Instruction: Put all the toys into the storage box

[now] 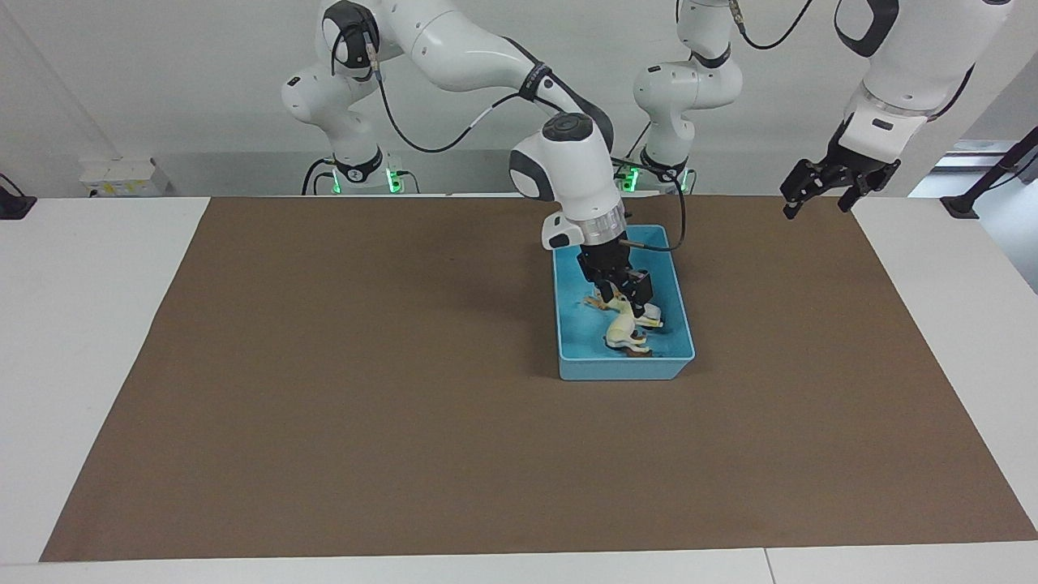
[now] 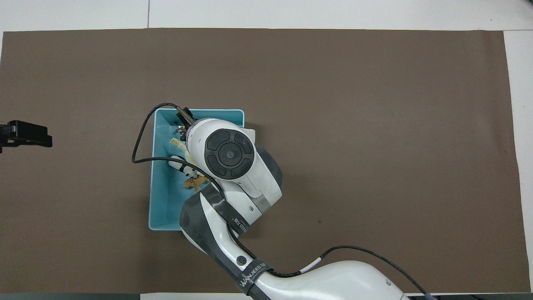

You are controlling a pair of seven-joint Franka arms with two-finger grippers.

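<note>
The light blue storage box (image 1: 673,369) stands mid-table toward the left arm's end, and also shows in the overhead view (image 2: 160,208). In it lie the cream-white horse (image 1: 621,326), the orange tiger (image 1: 598,303), the black-and-white panda (image 1: 654,319) and the brown horned animal (image 1: 637,351). The overhead view shows the tiger (image 2: 194,182), the panda (image 2: 178,162) and the horse (image 2: 178,143). My right gripper (image 1: 623,294) is just above the box, fingers apart, with the brown horned animal beneath them. My left gripper (image 1: 817,204) waits open and empty in the air over the mat's side edge.
A brown mat (image 1: 365,389) covers the table, with white table (image 1: 89,324) showing at both ends. The right arm (image 2: 233,175) hides much of the box from above. A cable (image 2: 139,137) loops over the box's rim.
</note>
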